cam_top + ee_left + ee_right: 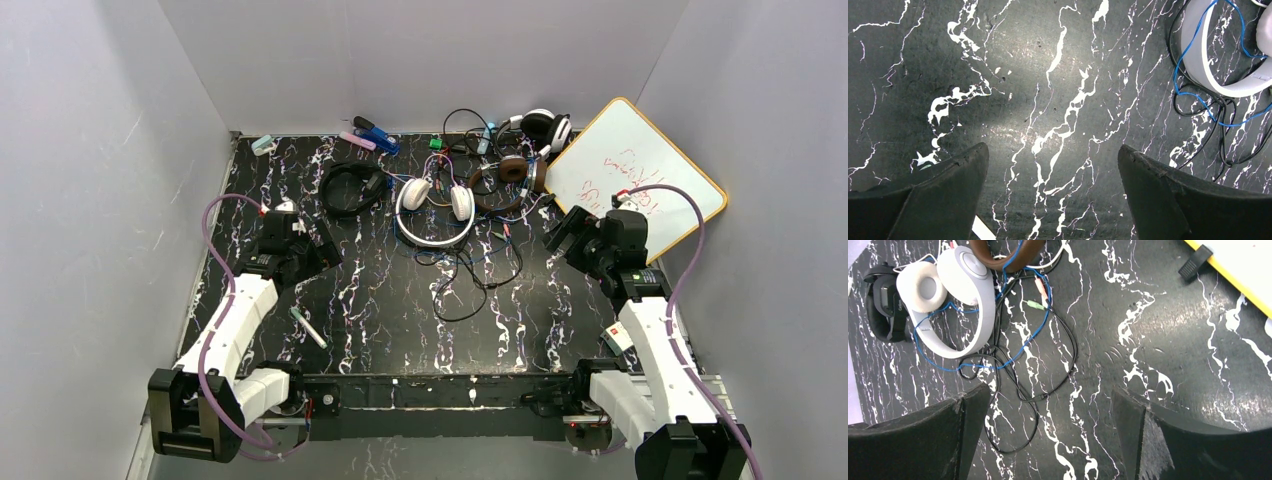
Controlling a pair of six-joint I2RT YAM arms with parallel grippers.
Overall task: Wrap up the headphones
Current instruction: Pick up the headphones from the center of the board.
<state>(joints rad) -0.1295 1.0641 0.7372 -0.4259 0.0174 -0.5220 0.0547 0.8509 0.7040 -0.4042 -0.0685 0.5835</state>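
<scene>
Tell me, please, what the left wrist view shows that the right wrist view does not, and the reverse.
Only the left wrist view: the left fingers, spread wide over bare table, and a small white piece at the bottom edge, too little to name.
Only the right wrist view: the right fingers, also spread wide, the black headphones, a brown headband, a green plug and the whiteboard.
Both: the white headphones, the blue cord and the black marbled table.
</scene>
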